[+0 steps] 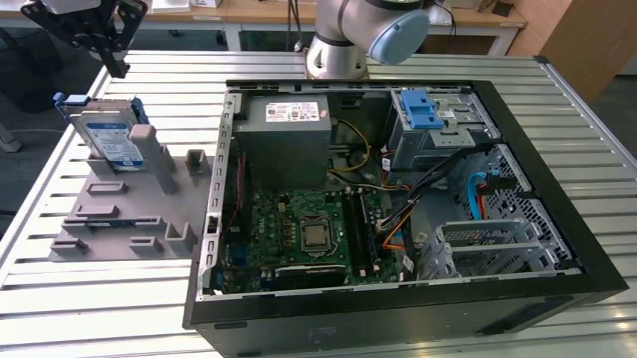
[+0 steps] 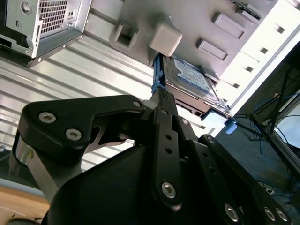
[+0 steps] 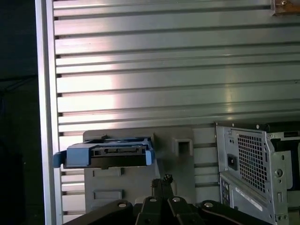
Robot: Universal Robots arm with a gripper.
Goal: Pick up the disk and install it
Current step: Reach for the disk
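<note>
Since the disk stands in its rack outside the machine, you should count neither step of the task as done: nothing is picked up, nothing installed.

Your slatted metal table (image 1: 119,298) carries everything. The open computer case (image 1: 587,261) takes up its middle and the exterior view's right side, with the arm's base (image 1: 339,52) behind it at the far edge. Inside the case, a drive cage with a blue latch (image 1: 423,112) sits against the far wall. I cannot tell from these views whether a slot there is free.

Next to the case, near the table's edge on the exterior view's left, lies the grey holding rack (image 1: 119,216). The disk (image 1: 107,138) stands on edge at the rack's far end, leaning against an upright post, label facing the near edge. In the second wrist view you see its labelled face (image 2: 192,77), and in the first wrist view its blue-railed end (image 3: 108,154).

Your gripper (image 1: 118,68) hangs over the table's far corner on the exterior view's left, above the disk and clear of it. Its fingers look pressed together with nothing between them, which both wrist views bear out (image 2: 159,96) (image 3: 161,179). The tips point down toward the disk's upper end, near it but not touching.
</note>
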